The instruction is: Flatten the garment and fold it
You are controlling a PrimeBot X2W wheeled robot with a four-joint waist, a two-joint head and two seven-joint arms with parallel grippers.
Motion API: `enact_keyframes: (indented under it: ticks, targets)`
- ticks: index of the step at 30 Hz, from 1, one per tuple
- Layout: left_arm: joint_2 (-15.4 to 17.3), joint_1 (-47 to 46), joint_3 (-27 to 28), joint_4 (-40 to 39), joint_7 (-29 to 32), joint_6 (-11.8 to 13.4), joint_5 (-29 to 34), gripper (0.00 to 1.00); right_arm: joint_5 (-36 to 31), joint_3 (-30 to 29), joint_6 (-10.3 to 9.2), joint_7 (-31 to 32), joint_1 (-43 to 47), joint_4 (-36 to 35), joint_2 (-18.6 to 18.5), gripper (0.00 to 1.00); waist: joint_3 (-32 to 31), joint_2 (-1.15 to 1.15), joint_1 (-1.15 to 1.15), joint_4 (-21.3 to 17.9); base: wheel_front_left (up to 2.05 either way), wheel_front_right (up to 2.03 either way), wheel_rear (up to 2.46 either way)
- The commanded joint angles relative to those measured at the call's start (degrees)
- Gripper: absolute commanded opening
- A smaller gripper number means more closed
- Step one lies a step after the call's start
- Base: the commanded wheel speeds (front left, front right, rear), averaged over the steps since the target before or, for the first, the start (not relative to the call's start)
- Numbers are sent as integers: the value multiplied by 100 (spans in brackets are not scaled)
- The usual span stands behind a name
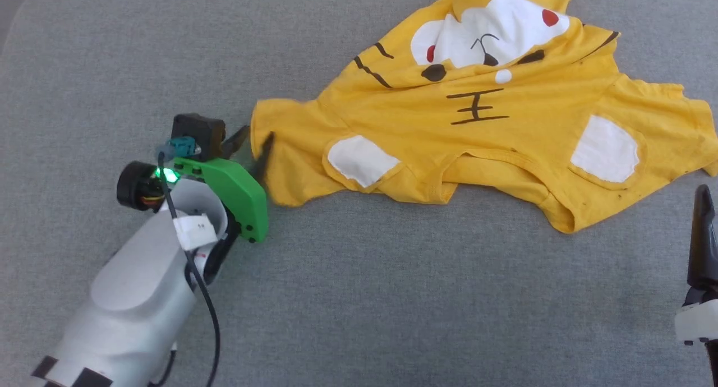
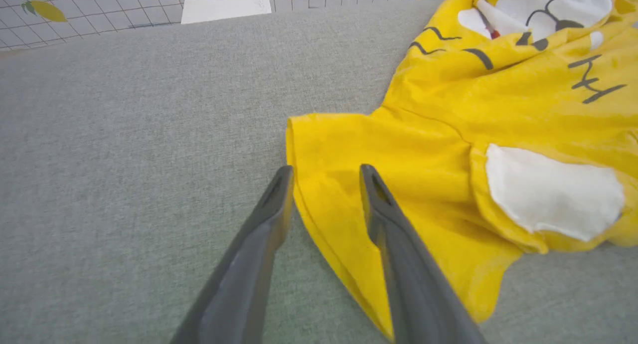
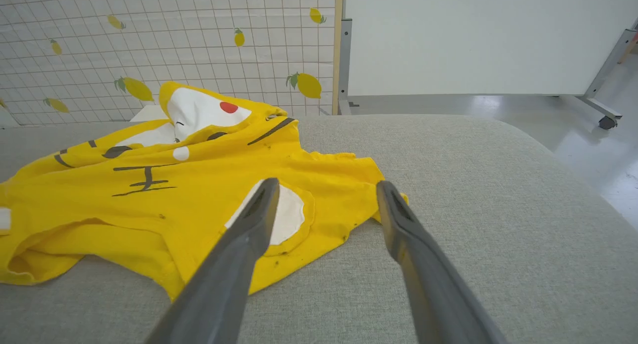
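The yellow garment lies crumpled on the grey padded surface, cat face up, its hood bunched toward the far edge. My left gripper is open at the left sleeve's hem. In the left wrist view, the left gripper straddles that hem: one finger over the grey surface, the other over the garment. My right gripper stands at the right edge, apart from the cloth. In the right wrist view, the right gripper is open and holds nothing, short of the garment and its right sleeve.
The padded surface rounds off to the right, with shiny floor beyond it. A white panel on a wheeled frame and a lemon-patterned grid wall stand behind. A white sheet lies past the far edge.
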Motion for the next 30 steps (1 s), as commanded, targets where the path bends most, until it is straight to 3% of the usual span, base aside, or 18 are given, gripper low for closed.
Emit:
enact_keyframes:
  ticks: [1, 7, 11, 19, 30]
  targets:
    - [-58, 88, 89, -2, -151, 63, -65, 100, -30, 11, -10, 24, 67, -32, 2, 100, -62, 0, 0, 41, 0, 0, 0]
    - [-58, 392, 308, -378, -461, 408, -163, 100, -23, 22, -10, 72, 171, -28, 2, 100, -300, 0, 0, 165, 0, 0, 0]
    - [151, 962, 85, -1063, 74, 665, -229, 100, 22, 67, -10, 111, 228, -37, 2, 100, -394, 0, 0, 271, 0, 0, 0]
    - [139, 1013, -139, -1187, 558, 748, -263, 100, 62, 151, -10, 135, 171, -84, 2, 100, -215, 0, 0, 228, 0, 0, 0]
    - [24, 937, -298, -923, 964, 682, -417, 100, 123, 140, -10, 102, 149, -76, 2, 100, -42, 0, 0, 111, 0, 0, 0]
